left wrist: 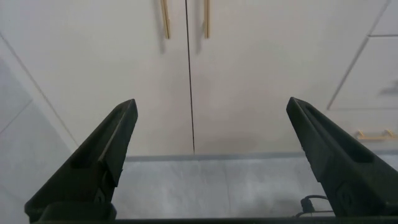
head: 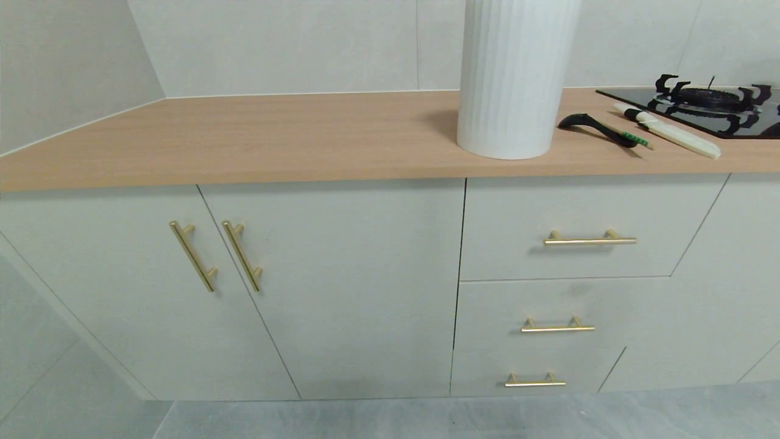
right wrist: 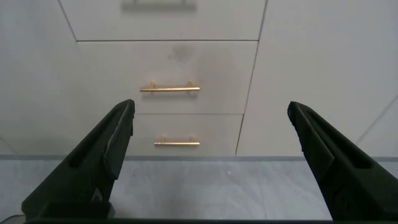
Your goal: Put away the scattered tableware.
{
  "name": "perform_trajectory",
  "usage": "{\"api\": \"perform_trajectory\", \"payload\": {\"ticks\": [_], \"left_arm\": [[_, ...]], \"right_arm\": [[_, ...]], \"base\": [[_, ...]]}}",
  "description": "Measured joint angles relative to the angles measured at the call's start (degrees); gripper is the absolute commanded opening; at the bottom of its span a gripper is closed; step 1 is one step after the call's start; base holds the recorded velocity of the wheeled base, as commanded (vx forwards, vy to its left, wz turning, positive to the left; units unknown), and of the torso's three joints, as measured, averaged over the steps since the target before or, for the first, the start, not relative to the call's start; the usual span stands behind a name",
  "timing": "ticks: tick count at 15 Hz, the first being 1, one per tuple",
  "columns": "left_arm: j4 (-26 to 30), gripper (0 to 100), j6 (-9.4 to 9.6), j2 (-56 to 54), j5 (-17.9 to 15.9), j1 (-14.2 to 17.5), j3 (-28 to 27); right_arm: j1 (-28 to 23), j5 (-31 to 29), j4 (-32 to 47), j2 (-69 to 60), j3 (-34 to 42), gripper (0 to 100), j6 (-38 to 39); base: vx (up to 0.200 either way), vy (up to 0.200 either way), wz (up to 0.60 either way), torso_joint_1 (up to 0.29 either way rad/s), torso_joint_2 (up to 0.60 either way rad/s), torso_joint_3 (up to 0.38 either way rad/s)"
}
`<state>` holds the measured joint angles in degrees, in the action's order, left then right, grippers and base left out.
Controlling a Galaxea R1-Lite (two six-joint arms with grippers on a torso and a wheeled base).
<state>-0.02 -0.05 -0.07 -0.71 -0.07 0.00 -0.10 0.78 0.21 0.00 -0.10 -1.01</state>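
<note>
Approach stage: left end effector [left wrist: 211, 104] and right end effector [right wrist: 211, 106] hung open, empty; next move required raising to tabletop [head: 274, 134] utensils [head: 670, 135]

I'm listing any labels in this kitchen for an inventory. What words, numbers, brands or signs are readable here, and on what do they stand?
None can be read.
The white ribbed container, the cabinet doors and the drawer fronts are plain.
The thin utensil has a green band, too small to tell whether it bears print.
The hob shows no legible marking.
</note>
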Motion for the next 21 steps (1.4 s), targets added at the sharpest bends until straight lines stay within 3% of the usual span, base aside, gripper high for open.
{"api": "perform_trajectory", "payload": {"ticks": [14, 18, 21], "left_arm": [[0.00, 100, 0.05, 0.00, -0.07, -0.02, 0.00], [-0.05, 100, 0.05, 0.00, -0.07, -0.02, 0.00], [-0.05, 100, 0.07, 0.00, -0.07, -0.02, -0.02]], "right_arm": [[0.00, 0.52, 0.09, 0.00, -0.39, 100, -0.24], [0.32, 5.89, 1.21, 2.15, -8.24, 100, 3.58], [0.59, 7.05, 2.11, 9.56, -10.15, 100, 0.94]], "base": [[0.000, 0.000, 0.00, 0.000, 0.00, 0.000], [0.000, 0.000, 0.00, 0.000, 0.00, 0.000], [0.000, 0.000, 0.00, 0.000, 0.00, 0.000]]}}
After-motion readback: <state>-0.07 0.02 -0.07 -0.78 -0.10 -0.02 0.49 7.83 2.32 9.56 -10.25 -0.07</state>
